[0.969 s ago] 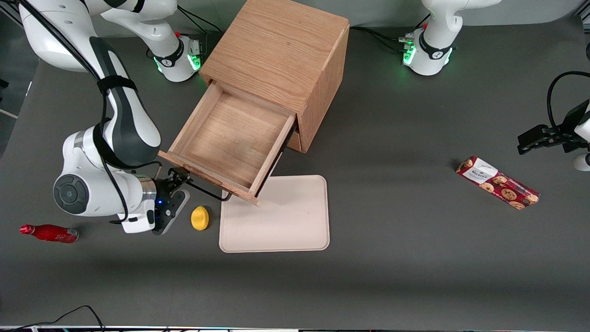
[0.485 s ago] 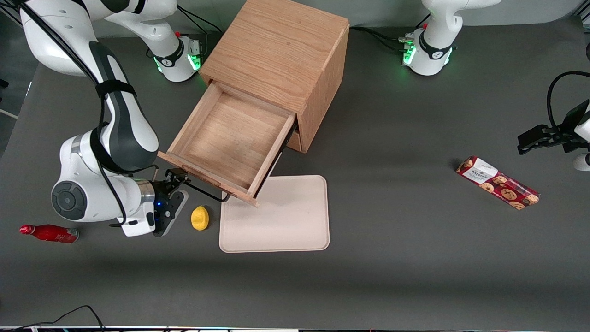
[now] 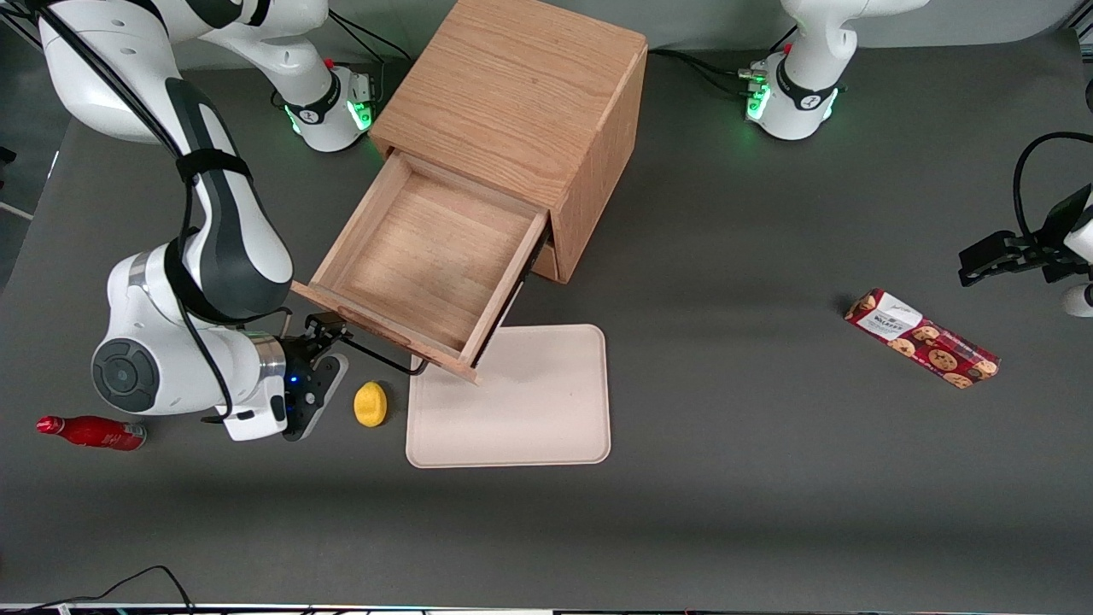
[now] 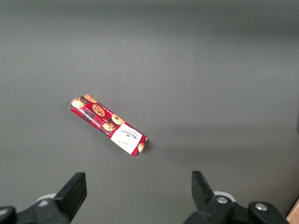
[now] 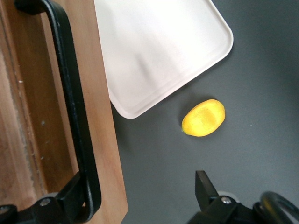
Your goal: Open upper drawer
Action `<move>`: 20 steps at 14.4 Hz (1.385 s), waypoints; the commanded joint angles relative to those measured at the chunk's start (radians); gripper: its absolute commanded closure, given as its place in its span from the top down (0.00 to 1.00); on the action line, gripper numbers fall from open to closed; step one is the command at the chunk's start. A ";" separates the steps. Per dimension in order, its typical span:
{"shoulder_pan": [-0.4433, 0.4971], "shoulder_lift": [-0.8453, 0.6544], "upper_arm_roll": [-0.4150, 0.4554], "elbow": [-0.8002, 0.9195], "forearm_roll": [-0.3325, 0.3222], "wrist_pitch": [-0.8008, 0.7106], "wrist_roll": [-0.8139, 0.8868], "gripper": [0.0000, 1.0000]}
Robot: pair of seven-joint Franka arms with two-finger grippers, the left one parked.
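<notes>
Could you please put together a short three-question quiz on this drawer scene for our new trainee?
1. True or false: the upper drawer is pulled out of the cabinet.
2. Which lies nearest the gripper? A lemon B cookie pack C red bottle
3. What does the drawer's front corner overhang?

Key: 1 true. 2 A. 3 The beige tray.

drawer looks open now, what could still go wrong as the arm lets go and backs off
One finger of the open hand sits against the black handle, so backing off at an angle might snag it and jerk the upper drawer. The lemon lies well below the hand, out of its way.
</notes>
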 commanded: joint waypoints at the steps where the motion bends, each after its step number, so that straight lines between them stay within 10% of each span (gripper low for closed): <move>1: 0.007 -0.008 -0.015 0.048 -0.028 -0.026 0.071 1.00; 20: 0.002 -0.207 -0.011 0.030 -0.040 -0.140 0.240 1.00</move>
